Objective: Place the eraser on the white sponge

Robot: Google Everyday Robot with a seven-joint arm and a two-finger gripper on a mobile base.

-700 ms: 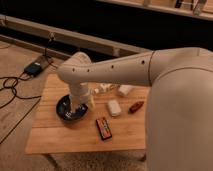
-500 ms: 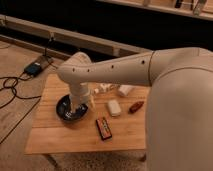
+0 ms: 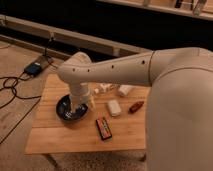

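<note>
The eraser (image 3: 104, 128), a flat black block with orange-red markings, lies on the wooden table (image 3: 55, 140) near its front edge. The white sponge (image 3: 114, 107) lies just behind and to the right of it, a short gap away. My gripper (image 3: 80, 106) hangs from the big white arm over a dark bowl (image 3: 65, 111), to the left of both. It is apart from the eraser and the sponge. The gripper's tip shows below the arm's wrist.
A second white block (image 3: 125, 90) lies behind the sponge. A reddish-brown glossy oblong thing (image 3: 135, 106) lies right of the sponge. Tiny white pieces (image 3: 102, 88) sit near the back. Cables and a power box (image 3: 34, 67) lie on the floor at left.
</note>
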